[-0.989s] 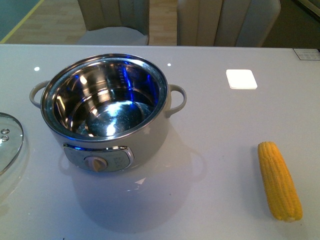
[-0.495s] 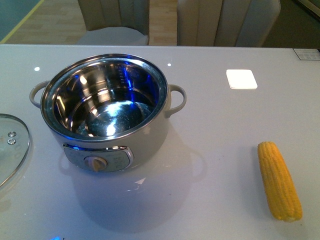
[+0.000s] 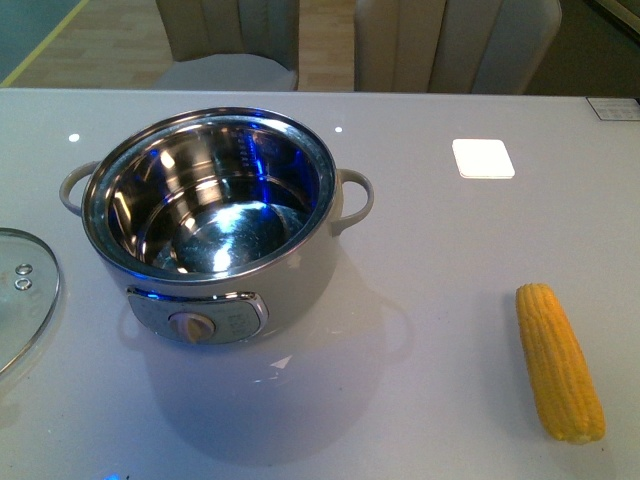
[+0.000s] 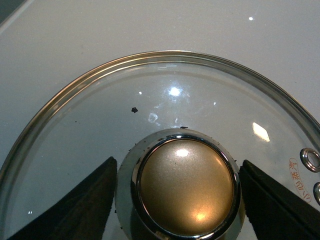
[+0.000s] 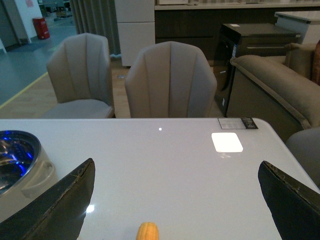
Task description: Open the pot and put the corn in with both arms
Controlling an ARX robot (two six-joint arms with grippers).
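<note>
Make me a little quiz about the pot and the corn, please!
1. True or false: the corn is already inside the pot.
2. Where is the glass lid?
A. on top of the pot
B. on the table, beside the pot
C. under the corn
3. Fill in the missing word: the right claw is wide open and is holding ____.

Key
1. False. The corn lies on the table, and the pot's shiny bowl is empty.
2. B
3. nothing
</note>
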